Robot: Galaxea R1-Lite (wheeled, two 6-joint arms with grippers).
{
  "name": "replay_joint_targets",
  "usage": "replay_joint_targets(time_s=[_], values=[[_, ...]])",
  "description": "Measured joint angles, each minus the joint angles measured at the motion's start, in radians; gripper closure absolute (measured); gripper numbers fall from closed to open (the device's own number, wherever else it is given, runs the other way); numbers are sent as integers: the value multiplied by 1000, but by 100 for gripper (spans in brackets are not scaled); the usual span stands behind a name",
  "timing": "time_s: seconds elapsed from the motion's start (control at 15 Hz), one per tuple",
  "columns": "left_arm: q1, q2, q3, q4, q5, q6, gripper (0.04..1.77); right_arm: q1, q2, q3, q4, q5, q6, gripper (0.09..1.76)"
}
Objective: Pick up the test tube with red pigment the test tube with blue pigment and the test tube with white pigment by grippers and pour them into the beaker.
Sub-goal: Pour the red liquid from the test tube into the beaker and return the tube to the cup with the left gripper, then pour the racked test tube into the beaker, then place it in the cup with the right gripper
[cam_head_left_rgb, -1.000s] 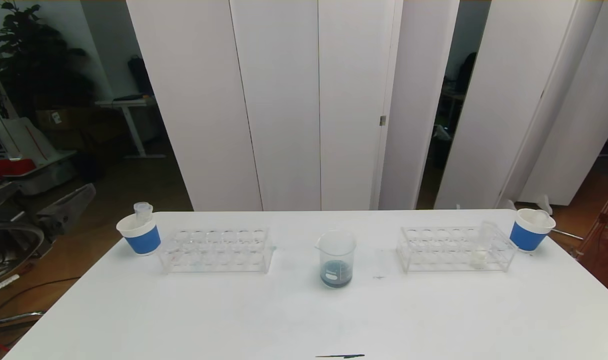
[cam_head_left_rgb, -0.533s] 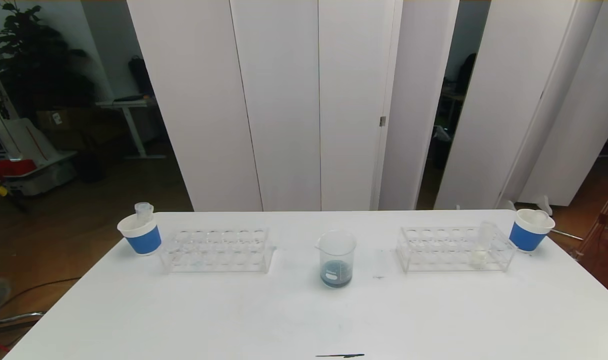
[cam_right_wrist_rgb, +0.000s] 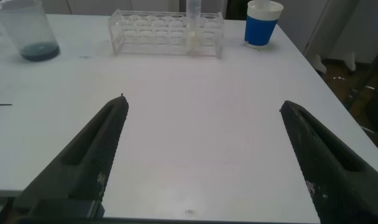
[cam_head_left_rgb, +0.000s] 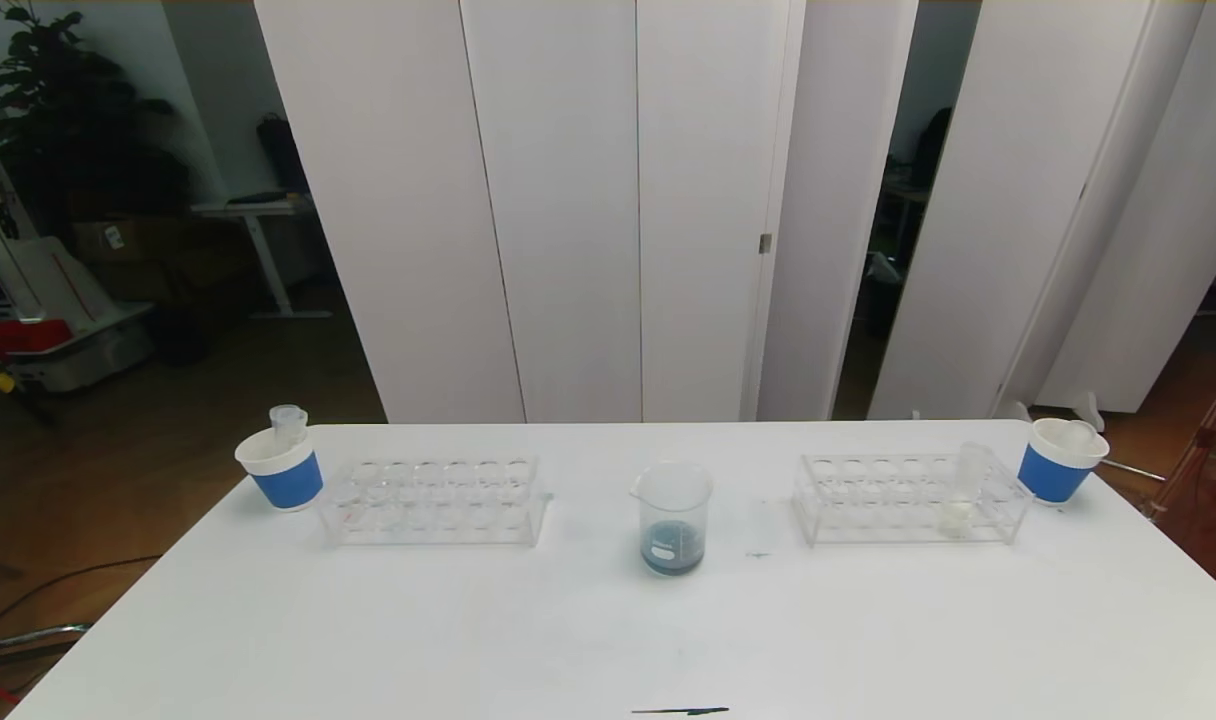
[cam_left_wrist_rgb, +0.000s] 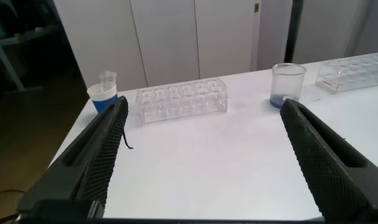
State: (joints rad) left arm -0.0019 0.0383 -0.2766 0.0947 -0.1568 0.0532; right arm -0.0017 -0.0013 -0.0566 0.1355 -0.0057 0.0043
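The beaker (cam_head_left_rgb: pixel 673 517) stands mid-table (cam_head_left_rgb: pixel 608 640) with dark blue liquid at its bottom. The white tube (cam_head_left_rgb: pixel 960 495) sits upright in the right rack (cam_head_left_rgb: pixel 908 500), near its right end, beside a blue cup (cam_head_left_rgb: pixel 1060 460). The left rack (cam_head_left_rgb: pixel 433 501) has another cup (cam_head_left_rgb: pixel 280 468) holding an emptied tube. Both pincers, left (cam_left_wrist_rgb: pixel 201 155) and right (cam_right_wrist_rgb: pixel 201 155), hang spread and empty off the table's near edge.

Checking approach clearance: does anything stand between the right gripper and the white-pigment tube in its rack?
Nothing visible does. The right gripper, open, faces bare table up to the rack holding the test tube with white pigment.
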Motion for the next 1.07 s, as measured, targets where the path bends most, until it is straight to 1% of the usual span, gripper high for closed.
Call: replay_joint_targets(time_s=[0.13,0.27,0.33,0.4,0.53,0.67,1.07], values=[[0,-25,81,-37,0,3,6,0,0,0,0,1,0,10],[0,-36,181,-131,16,3,6,0,0,0,0,0,0,10],[0,-38,227,-196,60,4,6,0,0,0,0,0,0,10],[1,-39,251,-183,98,4,6,0,0,0,0,0,0,10],[0,-41,269,-81,129,-5,6,0,0,0,0,0,0,10],[0,-41,273,-100,127,3,6,0,0,0,0,0,0,10],[0,-41,277,-93,133,-10,6,0,0,0,0,0,0,10]])
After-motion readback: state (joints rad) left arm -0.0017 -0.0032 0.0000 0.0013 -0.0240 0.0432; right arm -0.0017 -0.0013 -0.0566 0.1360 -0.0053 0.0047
